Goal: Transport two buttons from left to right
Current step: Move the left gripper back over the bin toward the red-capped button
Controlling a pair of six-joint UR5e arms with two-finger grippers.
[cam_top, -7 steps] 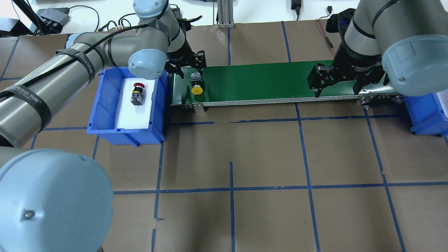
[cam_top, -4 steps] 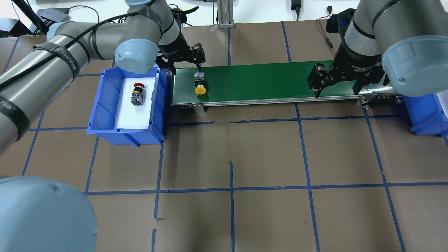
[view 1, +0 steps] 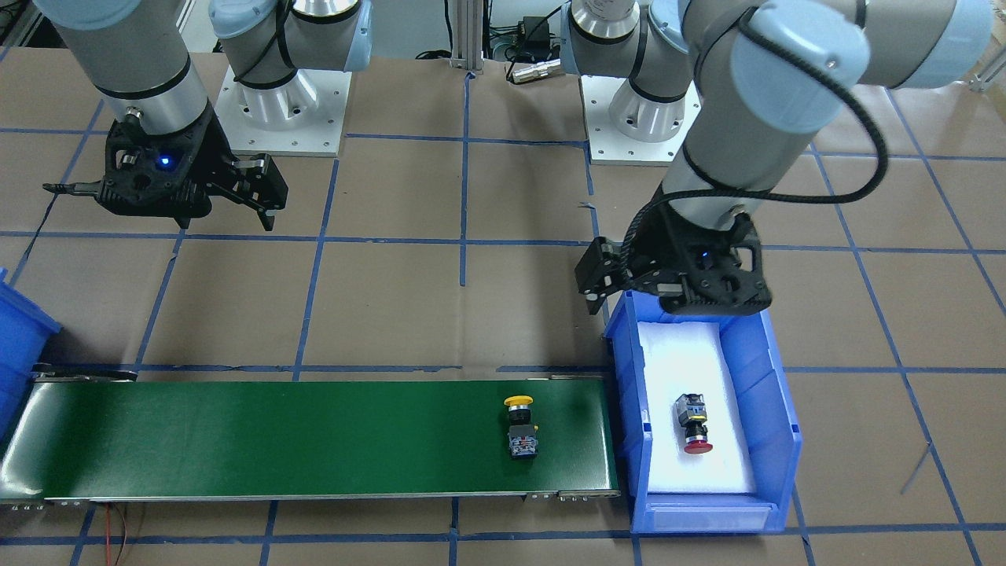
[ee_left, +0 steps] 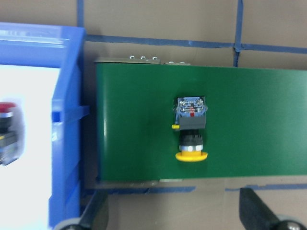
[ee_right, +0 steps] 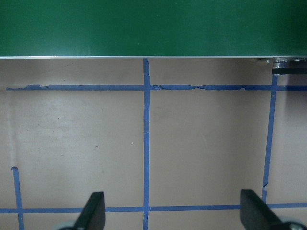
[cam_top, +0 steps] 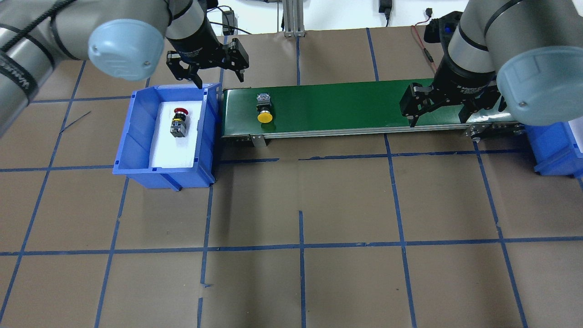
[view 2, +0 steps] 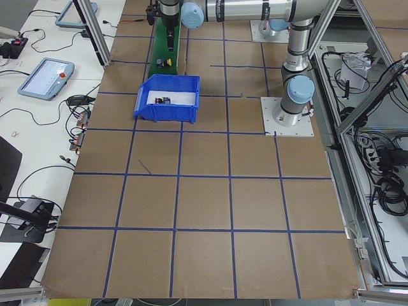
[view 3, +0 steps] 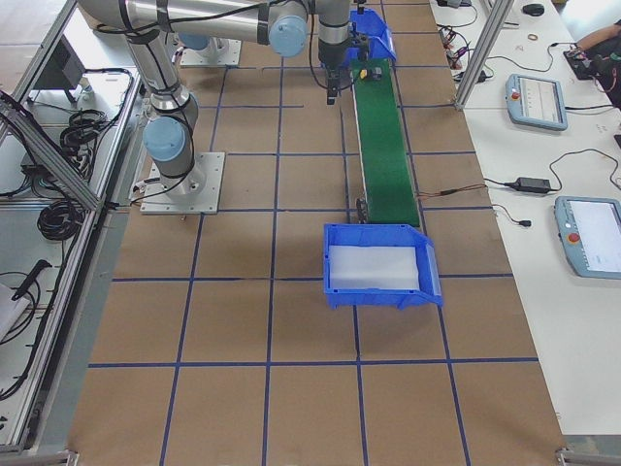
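Note:
The yellow-capped button (cam_top: 264, 109) lies on its side on the green conveyor belt (cam_top: 364, 102) near the belt's left end; it also shows in the front view (view 1: 519, 426) and the left wrist view (ee_left: 191, 132). The red-capped button (cam_top: 178, 122) lies on white foam in the left blue bin (cam_top: 122, 150), also in the front view (view 1: 693, 424). My left gripper (cam_top: 219, 76) is open and empty, raised above where bin and belt meet. My right gripper (cam_top: 438, 119) is open and empty, raised over the table in front of the belt's right part.
A second blue bin (cam_top: 553, 152) with white foam stands off the belt's right end, also in the right exterior view (view 3: 380, 296). Brown table with blue tape lines (cam_top: 300, 248) lies in front. Cables and an aluminium post (cam_top: 291, 18) are at the back.
My left arm has lifted and swung left, away from the yellow button toward the bin. The yellow button has shifted slightly right on the belt. The right arm has not moved.

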